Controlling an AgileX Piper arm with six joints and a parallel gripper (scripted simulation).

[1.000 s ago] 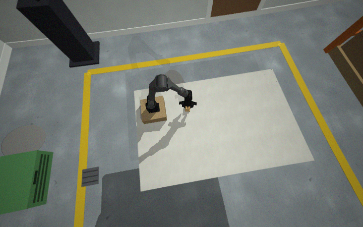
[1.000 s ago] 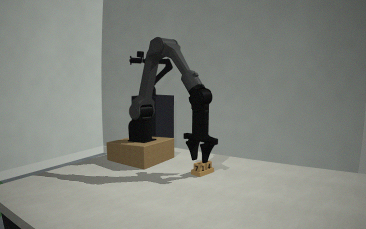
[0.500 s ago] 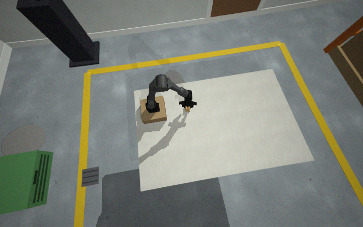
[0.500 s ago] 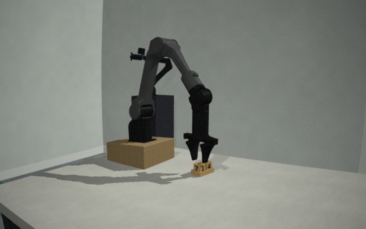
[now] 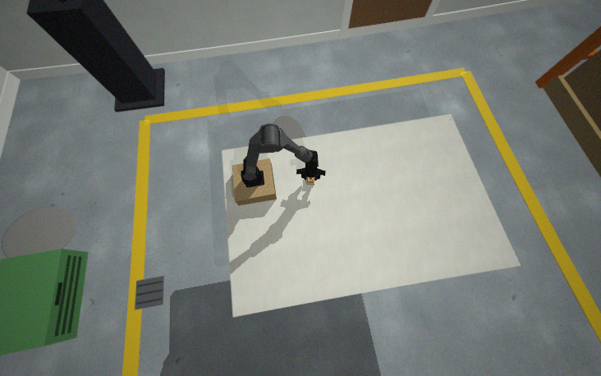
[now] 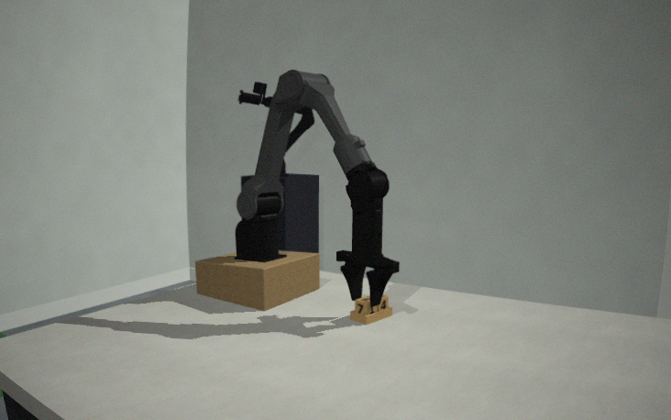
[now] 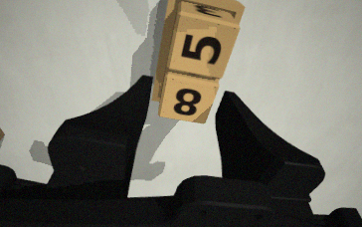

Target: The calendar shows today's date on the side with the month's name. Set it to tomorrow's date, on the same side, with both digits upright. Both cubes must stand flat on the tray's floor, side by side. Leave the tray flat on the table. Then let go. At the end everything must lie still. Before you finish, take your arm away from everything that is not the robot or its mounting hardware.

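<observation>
- The arm's pedestal [image 6: 217, 281] stands on the table [image 6: 445, 356] near its back-left corner.
- The tray [image 6: 369, 316] rests on the table, to the right of the pedestal and apart from it.
- Two cubes stand side by side in the tray: the cube with 7 [image 6: 359, 307] left, the cube with 4 [image 6: 382, 304] right in the exterior view.
- The gripper [image 6: 368, 292] hangs directly above the cubes, fingers apart, pointing down.
</observation>
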